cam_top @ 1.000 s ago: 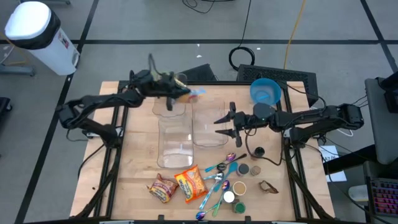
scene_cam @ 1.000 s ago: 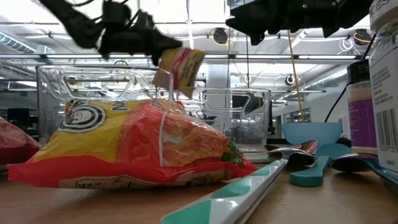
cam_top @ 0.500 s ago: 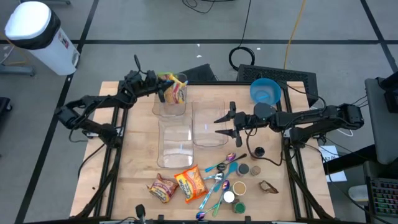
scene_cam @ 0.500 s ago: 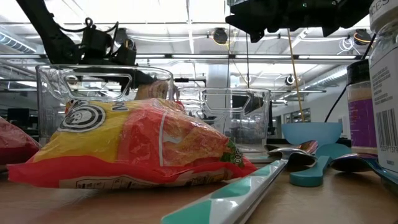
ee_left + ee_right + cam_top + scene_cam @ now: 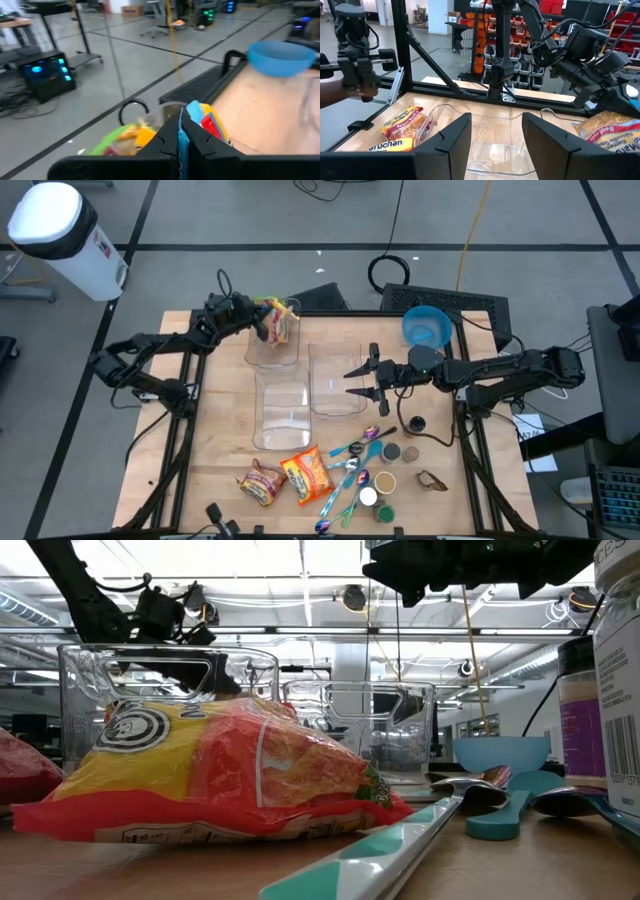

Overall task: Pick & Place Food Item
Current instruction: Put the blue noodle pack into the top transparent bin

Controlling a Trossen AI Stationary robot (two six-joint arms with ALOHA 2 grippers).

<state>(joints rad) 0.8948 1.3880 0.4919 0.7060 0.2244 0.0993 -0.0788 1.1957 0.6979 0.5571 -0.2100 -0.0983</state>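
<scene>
— Three clear containers on my table, is that right?

— Yes. The far container (image 5: 274, 338) sits near the far edge, toward its left side; my left gripper (image 5: 268, 327) is at its rim, fingers pinched together on a noodle packet (image 5: 281, 325) that hangs in its mouth. The near container (image 5: 281, 411) lies in front of it toward the middle of the table, and the right container (image 5: 338, 378) stands beside both, under my right gripper (image 5: 359, 380), whose fingers stand apart with nothing between them.

— What is in the two others?

— I see nothing in either.

— And the rest of the table?

— Two more noodle packs, one orange (image 5: 307, 474) and one red (image 5: 262, 482), lie near the front edge. To their right are spoons (image 5: 350, 463) and small spice jars (image 5: 385, 480). A blue bowl (image 5: 427, 327) sits by the far right corner.

— The room?

— A grey floor, a white bin (image 5: 60, 237) beyond the far left corner, and shelving with red bins in the right wrist view.
</scene>
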